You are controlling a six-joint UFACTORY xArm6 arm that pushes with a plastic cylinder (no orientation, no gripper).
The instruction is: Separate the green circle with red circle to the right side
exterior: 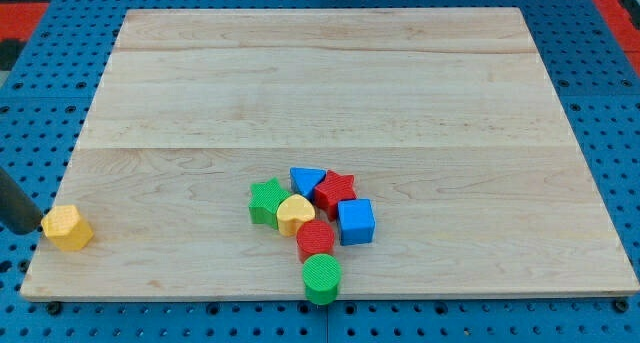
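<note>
The green circle (pixel 322 276) sits at the view's bottom edge of the board, touching the red circle (pixel 315 239) just above it. The red circle belongs to a tight cluster with a yellow heart (pixel 294 214), a green star (pixel 266 202), a blue triangle (pixel 307 181), a red star (pixel 336 192) and a blue cube (pixel 355 222). My tip (pixel 36 228) is at the view's far left, at the board's edge, touching or almost touching a yellow hexagon (pixel 68 228). It is far to the left of both circles.
The wooden board (pixel 330 83) lies on a blue pegboard table. The green circle is right at the board's bottom edge. The yellow hexagon sits near the bottom left corner.
</note>
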